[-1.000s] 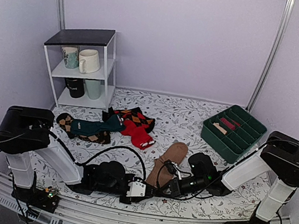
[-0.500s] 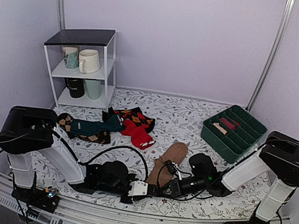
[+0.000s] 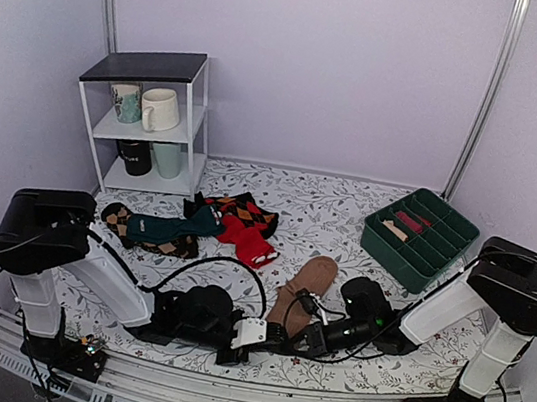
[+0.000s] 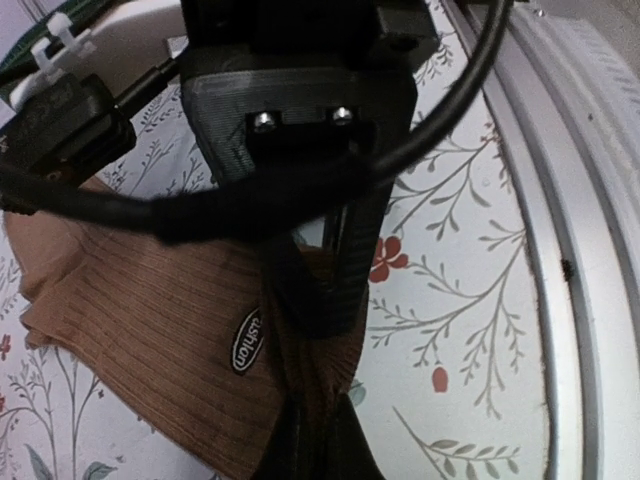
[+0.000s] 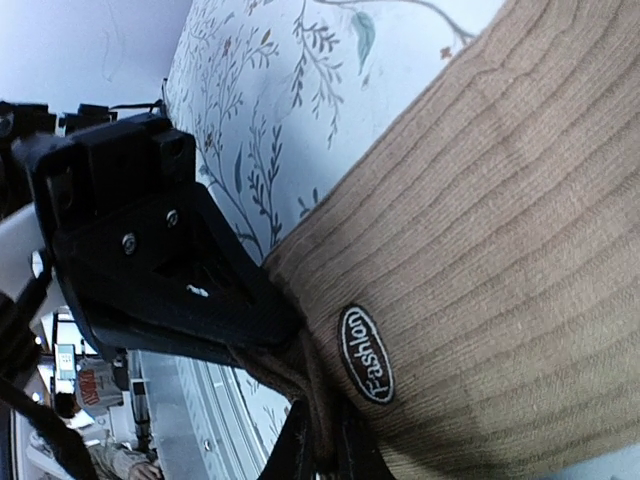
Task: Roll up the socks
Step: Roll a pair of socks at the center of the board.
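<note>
- Stretching from lower centre toward upper right, socks (image 3: pixel 304 285) put their labelled end lowest.
- Left tool (image 4: pixel 322 305) and right tool (image 5: pixel 322 440) both clench that end.

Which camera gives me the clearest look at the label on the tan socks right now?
Right wrist: the oval label sits close up, its lettering sharp against the socks. Left wrist shows the label smaller and dimmer. In the top view the socks show, but the label cannot be made out.
</note>
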